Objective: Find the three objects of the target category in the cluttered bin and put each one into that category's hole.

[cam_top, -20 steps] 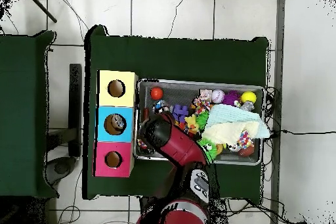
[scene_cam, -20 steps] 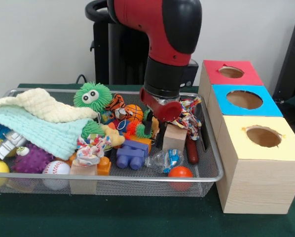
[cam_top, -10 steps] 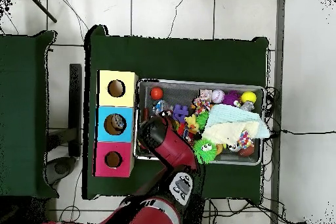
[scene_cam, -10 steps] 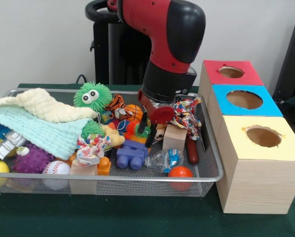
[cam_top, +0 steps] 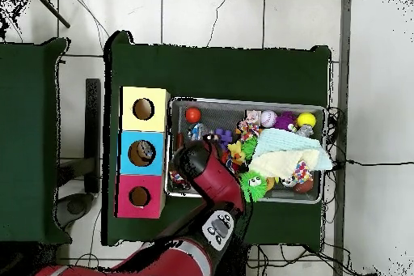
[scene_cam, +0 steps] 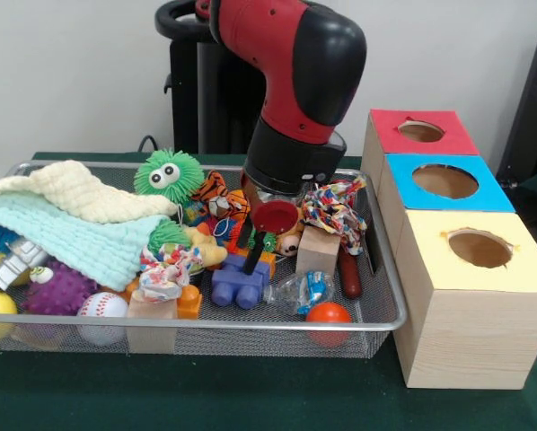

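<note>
The Sawyer arm is reaching down into the wire mesh bin, which is sitting beside three wooden boxes with a red hole, a blue hole and a yellow hole. The gripper is hanging with its dark fingers fully parted and empty, directly over the purple toy brick near the bin's front rim. Which category is the target cannot be told. If it is the brick, it is probably going to handle as light, stiff, smooth plastic, best pinched across its flat sides. No readable writing is showing.
</note>
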Robot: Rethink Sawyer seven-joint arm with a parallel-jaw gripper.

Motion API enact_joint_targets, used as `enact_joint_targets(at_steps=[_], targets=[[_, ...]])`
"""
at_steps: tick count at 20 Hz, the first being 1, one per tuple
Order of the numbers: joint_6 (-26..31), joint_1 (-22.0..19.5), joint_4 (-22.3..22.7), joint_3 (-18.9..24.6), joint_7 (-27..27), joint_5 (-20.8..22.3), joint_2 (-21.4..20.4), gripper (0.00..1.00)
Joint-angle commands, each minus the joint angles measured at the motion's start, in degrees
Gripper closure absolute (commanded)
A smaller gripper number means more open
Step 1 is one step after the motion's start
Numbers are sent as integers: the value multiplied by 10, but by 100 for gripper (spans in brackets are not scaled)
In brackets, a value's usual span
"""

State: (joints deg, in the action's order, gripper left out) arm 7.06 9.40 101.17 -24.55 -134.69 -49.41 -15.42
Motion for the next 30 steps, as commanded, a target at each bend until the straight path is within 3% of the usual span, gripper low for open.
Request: enact_joint_targets(at_steps=[1, 7, 18, 24, 30], targets=[[30, -9, -55, 27, -175, -57, 41, 0], [-24, -47, -24, 96, -139, -39, -3, 0], [-12, -45, -18, 106, -150, -44, -9, 0], [89, 22, -55, 5, -194, -46, 21, 0], [132, 43, -61, -23, -217, -37, 12, 0]])
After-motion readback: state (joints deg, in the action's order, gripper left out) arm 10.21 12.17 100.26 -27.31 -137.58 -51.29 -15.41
